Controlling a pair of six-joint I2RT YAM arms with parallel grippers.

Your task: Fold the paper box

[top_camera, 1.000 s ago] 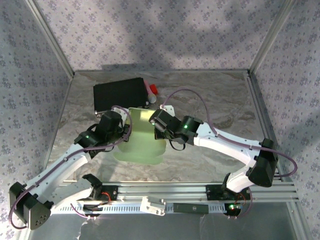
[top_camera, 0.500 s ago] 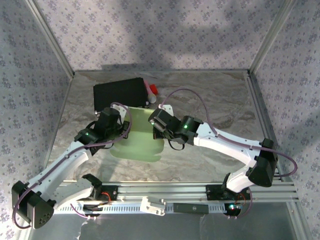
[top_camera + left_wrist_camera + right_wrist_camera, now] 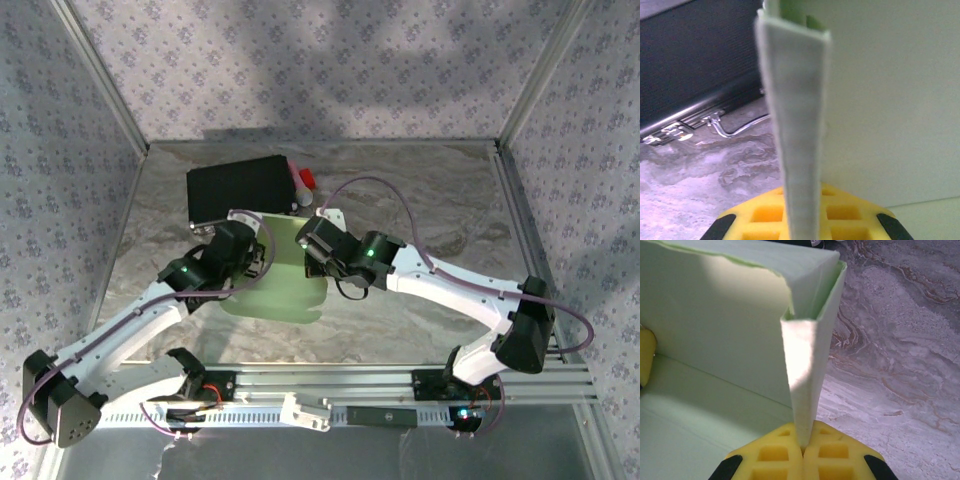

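I'd put the fold at roughly midway. The paper box point(image 3: 285, 285) is held up over mid-desk between my two arms, just in front of the black case point(image 3: 238, 188). Two side walls stand upright, each doubled over at its edge, but the near part hangs open in the air and nothing looks tucked or closed. So I judge the remaining flaps and the locking are not yet done. My left gripper point(image 3: 800, 210) has its fingers clamped on the left wall's doubled edge, and my right gripper point(image 3: 802, 445) has its fingers pinched tight on the right wall's strip. Count: one paper box, one black case, one small red-capped item point(image 3: 305, 180) beside the case, two arms — both gripping.
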